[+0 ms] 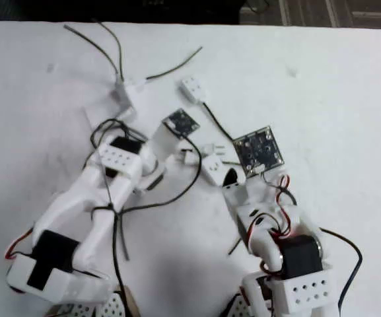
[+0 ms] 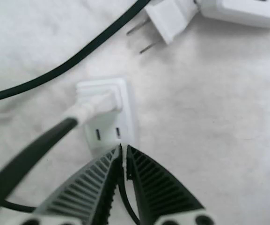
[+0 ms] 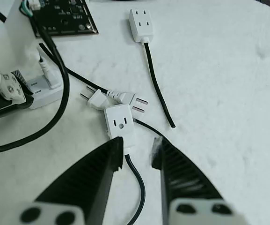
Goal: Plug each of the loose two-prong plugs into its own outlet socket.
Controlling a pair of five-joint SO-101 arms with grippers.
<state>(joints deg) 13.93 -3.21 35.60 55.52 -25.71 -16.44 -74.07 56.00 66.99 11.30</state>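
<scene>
**Two plugs loose, one socket already filled**

The left gripper (image 2: 124, 157) is pinched closed, its tips at the edge of a socket block (image 2: 107, 129) that already carries a white plug (image 2: 99, 99). The right gripper (image 3: 137, 150) stands narrowly open, astride the cord (image 3: 138, 180) of a second socket (image 3: 120, 123). Two loose plugs (image 3: 97, 99) lie just beyond it on the desk (image 3: 228, 93).

- We can't count prongs on the two small plugs (image 1: 193, 156) at the centre of the high view; too small.
- Left arm (image 1: 65, 251) is cut off at the lower left edge, right arm (image 1: 296, 277) at the bottom edge.
- Left wrist view: the near black cable (image 2: 27, 154) is blurred, and the white outlet block (image 2: 247, 11) is cut by the edge.
- Right wrist view: the circuit board (image 3: 64, 18) is cut by the edge.
</scene>
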